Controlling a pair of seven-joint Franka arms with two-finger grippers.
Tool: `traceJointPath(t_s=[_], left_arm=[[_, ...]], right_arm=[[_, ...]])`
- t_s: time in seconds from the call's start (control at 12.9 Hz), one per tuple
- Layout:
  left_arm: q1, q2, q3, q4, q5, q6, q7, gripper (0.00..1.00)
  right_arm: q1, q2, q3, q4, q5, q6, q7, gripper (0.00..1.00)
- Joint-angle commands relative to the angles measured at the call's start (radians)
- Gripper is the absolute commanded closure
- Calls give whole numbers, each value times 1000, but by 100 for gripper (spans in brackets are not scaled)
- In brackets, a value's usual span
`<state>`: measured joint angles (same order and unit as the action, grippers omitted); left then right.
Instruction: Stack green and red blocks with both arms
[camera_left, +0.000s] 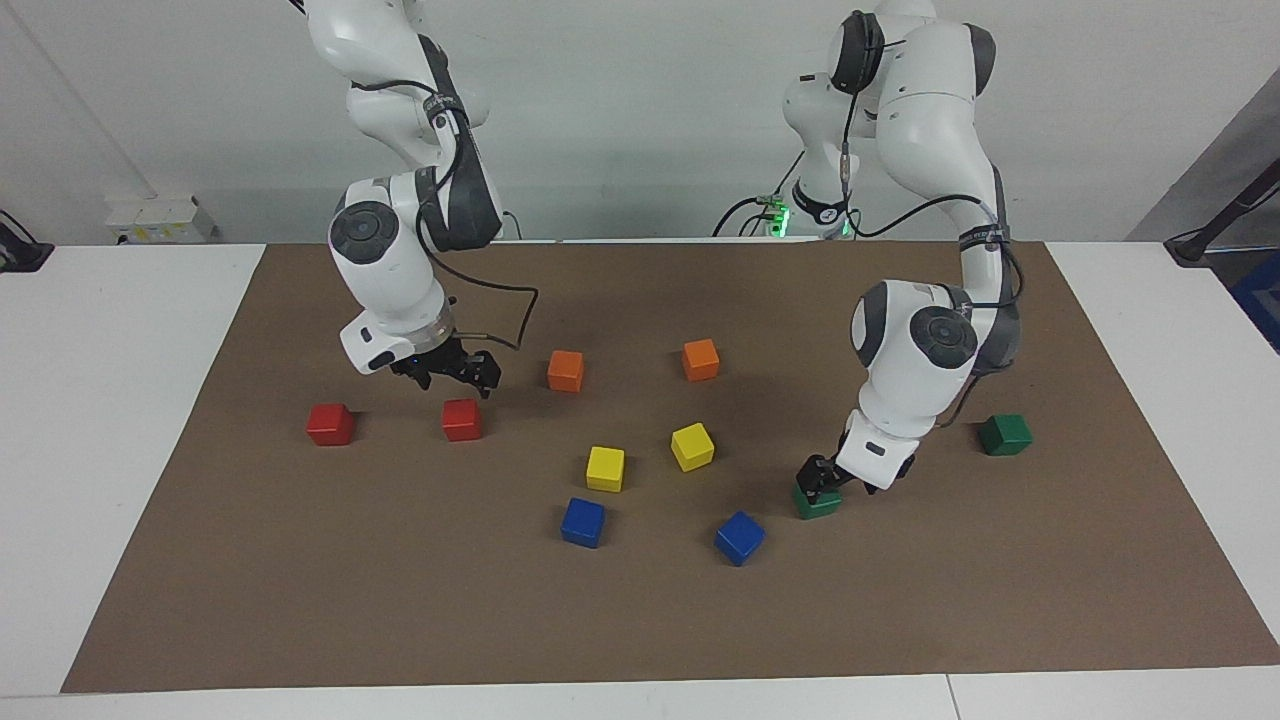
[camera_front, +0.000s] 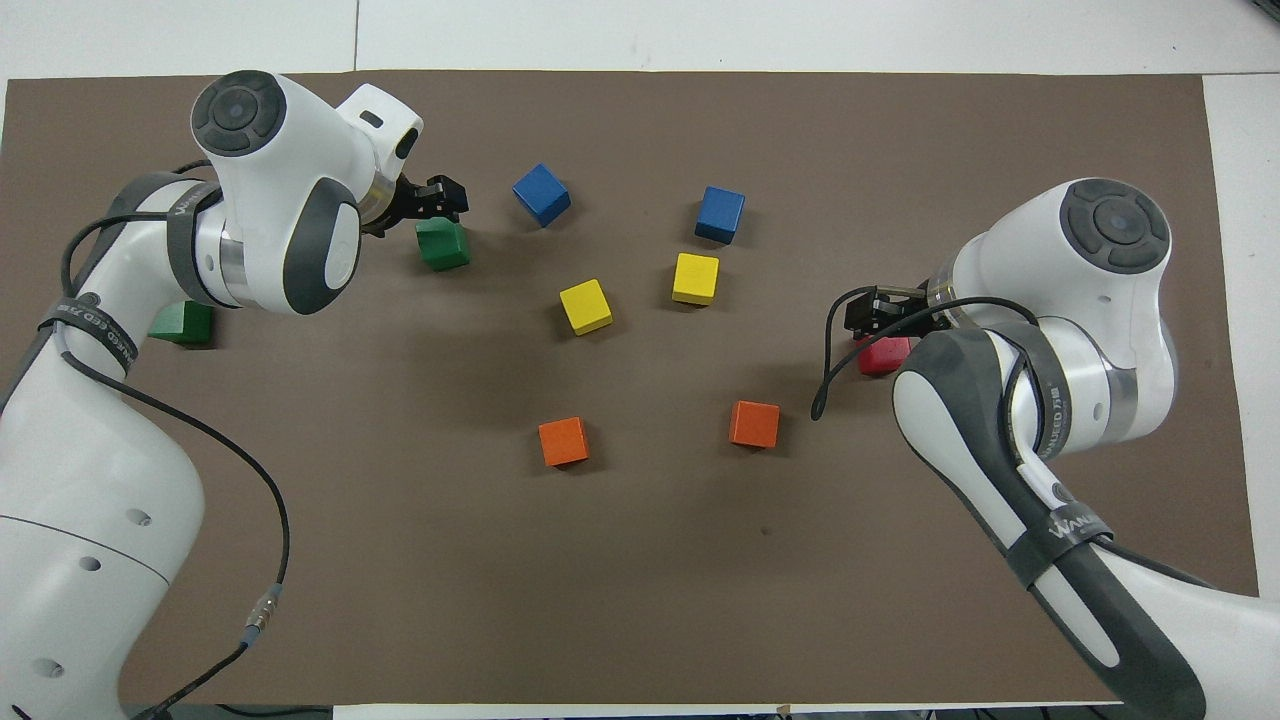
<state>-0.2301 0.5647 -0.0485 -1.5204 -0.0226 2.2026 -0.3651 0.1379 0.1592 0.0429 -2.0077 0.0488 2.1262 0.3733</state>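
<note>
Facing view: left gripper (camera_left: 818, 484) at green block (camera_left: 817, 503), grip uncertain; second green block (camera_left: 1005, 434) nearer the robots. Right gripper (camera_left: 452, 371) above red block (camera_left: 461, 419), jaws apart, empty. Other red block (camera_left: 330, 424) beside it.

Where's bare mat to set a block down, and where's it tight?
Bare: the brown mat from the blue cubes to its edge farthest from the robots, and between the orange cubes and the robots. Crowded: the middle cluster with the yellow cubes.
</note>
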Motion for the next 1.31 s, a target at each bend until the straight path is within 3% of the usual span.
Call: traceJointPath(t_s=[0.0, 0.39, 0.46, 0.54, 0.7, 0.77, 0.85, 1.01, 1.08, 1.24], left_arm=[[-40, 36, 21, 26, 1, 16, -38, 0], [-51, 58, 22, 16, 122, 9, -67, 0], [-55, 58, 22, -3, 119, 28, -80, 7], [-57, 57, 22, -12, 122, 48, -101, 17], [-58, 44, 22, -64, 125, 83, -112, 48], [-58, 43, 22, -69, 128, 85, -110, 83], [-58, 43, 22, -69, 130, 85, -106, 100], [-57, 41, 22, -63, 128, 63, -101, 100], [-52, 41, 21, -52, 124, 46, -101, 100], [-19, 15, 22, -18, 115, -10, -89, 100]], right_arm=[[-8, -13, -1, -77, -39, 80, -37, 1], [-12, -13, -1, -123, -63, 161, -125, 1], [-14, -13, -1, -140, -63, 190, -128, 1], [-15, -7, -1, -141, -63, 199, -128, 1], [-15, 5, -1, -141, -63, 222, -120, 1], [-17, 16, -1, -141, -61, 227, -116, 1], [-21, 31, -1, -141, -60, 251, -114, 1], [-21, 49, -1, -144, -60, 273, -110, 3], [-17, 54, -1, -144, -60, 278, -99, 15], [-12, 53, -1, -141, -60, 258, -99, 71]])
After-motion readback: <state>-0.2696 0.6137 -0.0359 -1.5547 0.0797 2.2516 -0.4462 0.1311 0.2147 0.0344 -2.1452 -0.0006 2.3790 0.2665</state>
